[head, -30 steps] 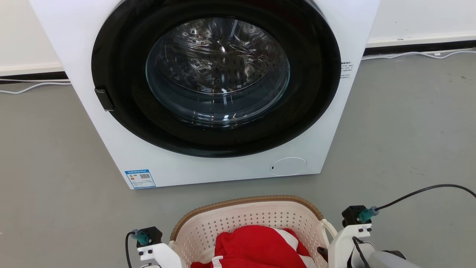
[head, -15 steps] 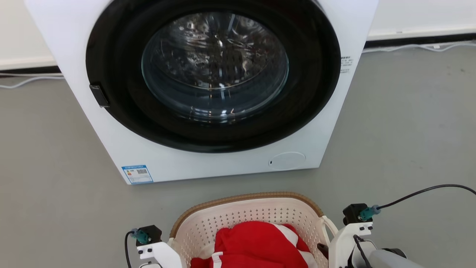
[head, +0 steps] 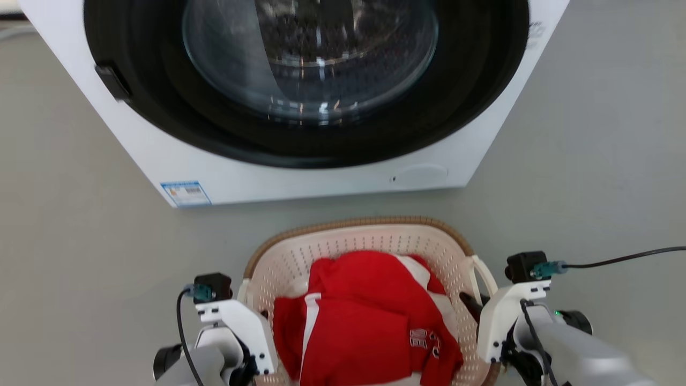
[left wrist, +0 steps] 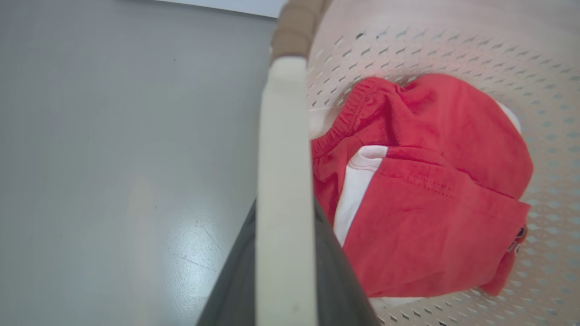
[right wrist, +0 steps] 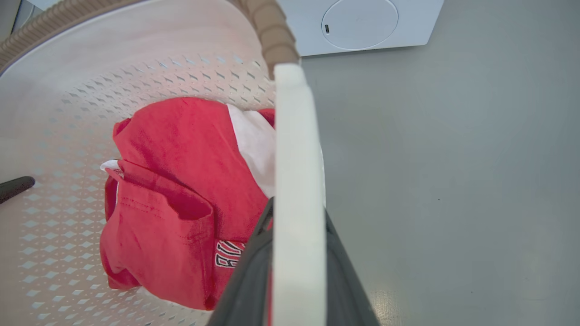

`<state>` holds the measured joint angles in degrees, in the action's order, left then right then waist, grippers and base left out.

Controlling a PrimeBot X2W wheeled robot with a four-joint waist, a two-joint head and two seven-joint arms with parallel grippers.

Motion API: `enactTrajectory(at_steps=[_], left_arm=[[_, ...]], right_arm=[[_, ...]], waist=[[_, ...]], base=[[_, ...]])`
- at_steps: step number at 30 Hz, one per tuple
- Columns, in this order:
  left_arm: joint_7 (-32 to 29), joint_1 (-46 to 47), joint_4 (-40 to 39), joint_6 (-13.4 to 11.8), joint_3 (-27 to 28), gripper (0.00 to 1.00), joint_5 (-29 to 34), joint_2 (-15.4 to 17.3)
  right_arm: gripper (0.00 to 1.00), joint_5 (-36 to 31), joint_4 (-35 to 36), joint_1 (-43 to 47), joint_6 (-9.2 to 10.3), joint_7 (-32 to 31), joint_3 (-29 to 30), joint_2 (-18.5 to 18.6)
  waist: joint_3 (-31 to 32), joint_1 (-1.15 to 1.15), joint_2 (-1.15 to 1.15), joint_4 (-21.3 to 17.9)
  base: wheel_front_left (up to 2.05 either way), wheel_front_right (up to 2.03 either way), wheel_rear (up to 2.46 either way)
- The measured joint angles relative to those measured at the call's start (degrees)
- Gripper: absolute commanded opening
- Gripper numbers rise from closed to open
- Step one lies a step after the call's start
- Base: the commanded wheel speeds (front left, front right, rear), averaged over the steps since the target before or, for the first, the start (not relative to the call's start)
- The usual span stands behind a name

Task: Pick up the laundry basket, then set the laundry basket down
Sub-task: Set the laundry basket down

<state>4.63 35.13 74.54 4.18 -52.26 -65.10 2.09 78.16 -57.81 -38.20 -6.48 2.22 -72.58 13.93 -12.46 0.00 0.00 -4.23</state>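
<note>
The laundry basket [head: 358,223], cream and perforated with a brown woven rim, sits low in the head view in front of the washing machine, with a red and white garment [head: 364,316] inside. My left gripper [head: 261,316] is shut on the basket's left handle [left wrist: 283,136]; dark fingers [left wrist: 337,276] flank the white loop. My right gripper [head: 472,304] is shut on the right handle [right wrist: 294,136], with a finger [right wrist: 244,280] on either side. Whether the basket's base touches the floor is hidden.
A white front-loading washing machine [head: 300,179] with a closed dark glass door stands just beyond the basket. Grey floor [head: 589,161] spreads on both sides. A black cable [head: 621,260] runs right from my right wrist.
The whole head view has shifted: the washing machine looks larger and higher in frame, and more of the basket and both wrists show. Both grips on the handles stay the same.
</note>
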Motion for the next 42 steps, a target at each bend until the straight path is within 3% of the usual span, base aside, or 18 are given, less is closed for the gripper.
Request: enactTrajectory(at_steps=[14, 24, 33, 42], left_arm=[[8.45, 10.94, -0.53, -1.74, -0.23, 0.00, 2.11, -0.41], [9.54, 14.65, -2.38, -3.37, -0.34, 0.00, 2.78, -0.55], [9.58, 17.98, -4.86, -5.26, 1.48, 0.00, 5.31, -0.21], [9.59, 18.03, -6.48, -5.78, 4.53, 0.00, 8.32, -0.07]], right_arm=[[0.00, 0.12, 3.09, -8.33, -0.01, 10.13, 0.18, 3.32], [0.00, 0.09, 3.97, -11.59, -0.07, 12.01, 0.40, 5.09], [0.00, -3.47, 5.43, -13.44, -0.05, 12.40, 5.91, 5.79], [0.00, -6.14, 5.77, -13.24, -0.05, 12.40, 9.04, 5.82]], waist=[[-17.10, 0.00, 0.00, 0.85], [-28.53, 0.00, 0.00, 1.57], [-34.94, 0.00, 0.00, 2.20], [-37.11, 0.00, 0.00, 2.70]], base=[[0.00, 0.00, 0.00], [0.00, 0.00, 0.00], [0.00, 0.00, 0.00], [0.00, 0.00, 0.00]])
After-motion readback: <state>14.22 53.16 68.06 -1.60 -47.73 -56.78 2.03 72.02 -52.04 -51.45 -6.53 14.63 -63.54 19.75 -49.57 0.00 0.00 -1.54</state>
